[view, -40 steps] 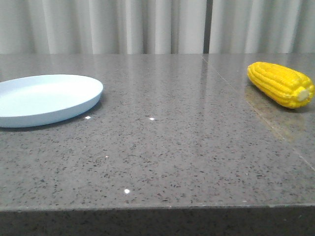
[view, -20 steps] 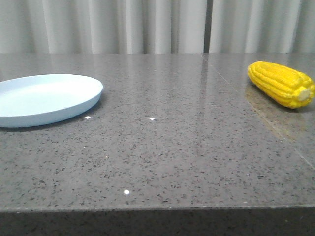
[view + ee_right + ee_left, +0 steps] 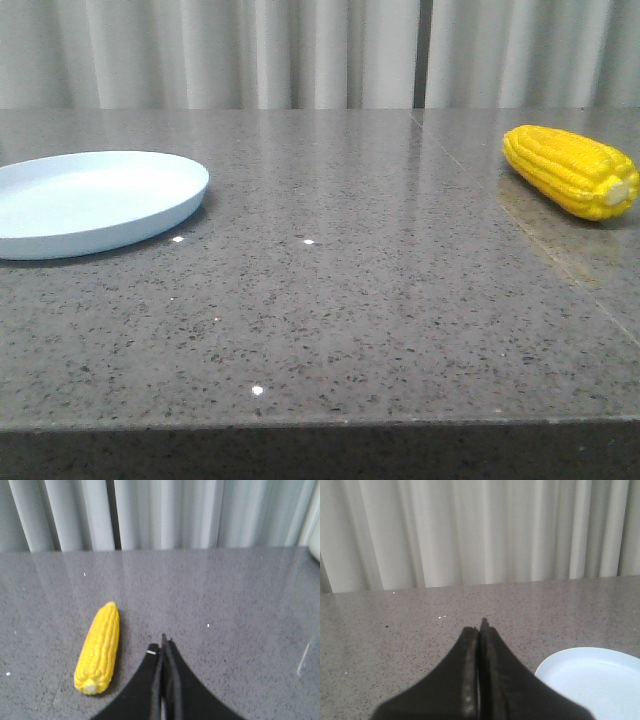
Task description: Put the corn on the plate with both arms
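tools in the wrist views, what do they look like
Both are matte black. The left tool has two angular fingers tapering to a narrow tip, their inner edges slightly worn and dusty. The right tool has the same shape, with a small pale mark near its tip. No cables or markings show.

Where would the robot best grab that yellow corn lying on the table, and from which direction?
Probably around its thick middle, from above. The corn lies flat on the table, its sides bare, so fingers could straddle it across its width. The tapered tip and pale stub end give less to pinch. The right gripper is nearest, still well above the table, fingers closed, so it must open first.
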Controlling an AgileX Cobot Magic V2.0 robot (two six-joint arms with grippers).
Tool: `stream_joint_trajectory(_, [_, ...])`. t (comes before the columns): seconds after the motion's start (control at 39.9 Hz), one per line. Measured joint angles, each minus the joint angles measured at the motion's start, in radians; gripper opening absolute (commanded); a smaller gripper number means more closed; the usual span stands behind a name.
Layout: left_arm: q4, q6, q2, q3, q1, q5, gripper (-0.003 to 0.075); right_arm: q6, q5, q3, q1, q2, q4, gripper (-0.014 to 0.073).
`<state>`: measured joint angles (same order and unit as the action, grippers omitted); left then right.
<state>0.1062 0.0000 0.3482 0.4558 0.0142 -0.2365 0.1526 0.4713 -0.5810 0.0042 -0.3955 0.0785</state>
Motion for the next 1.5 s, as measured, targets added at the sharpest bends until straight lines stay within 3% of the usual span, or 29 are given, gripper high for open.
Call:
stream_joint_trajectory(0.05, [0.0,0.0,0.008,0.002,0.0,0.0,0.0008,0.0,0.004,0.0,0.0,-0.008,0.0,0.0064])
stream_joint_trajectory(0.13, [0.0,0.0,0.01,0.004,0.0,0.0,0.0122,0.0,0.009,0.0,0.0,-0.01,0.0,0.0244])
stream_joint_trajectory(0.18, [0.0,0.0,0.01,0.004,0.0,0.002,0.0239,0.0,0.009,0.0,0.0,-0.01,0.0,0.0396])
stream_joint_trajectory(0.23, [0.0,0.0,0.01,0.004,0.0,0.002,0.0404,0.0,0.011,0.0,0.0,-0.01,0.0,0.0533])
stream_joint_trajectory(0.3, [0.0,0.0,0.01,0.004,0.0,0.002,0.0619,0.0,0.013,0.0,0.0,-0.01,0.0,0.0651])
stream_joint_trajectory(0.35, [0.0,0.0,0.01,0.004,0.0,0.002,0.0708,0.0,0.013,0.0,0.0,-0.01,0.0,0.0659])
stream_joint_trajectory(0.73, [-0.026,0.0,0.036,0.009,0.0,0.001,0.0547,0.0,0.013,0.0,0.0,-0.01,0.0,0.0643])
stream_joint_trajectory(1.18, [-0.116,0.0,0.547,0.307,0.0,-0.322,0.0546,0.0,0.014,0.0,0.0,-0.01,0.0,0.0643])
stream_joint_trajectory(1.5, [-0.124,0.027,0.851,0.493,-0.139,-0.475,0.0546,0.0,0.014,0.0,0.0,-0.01,0.0,0.0643])
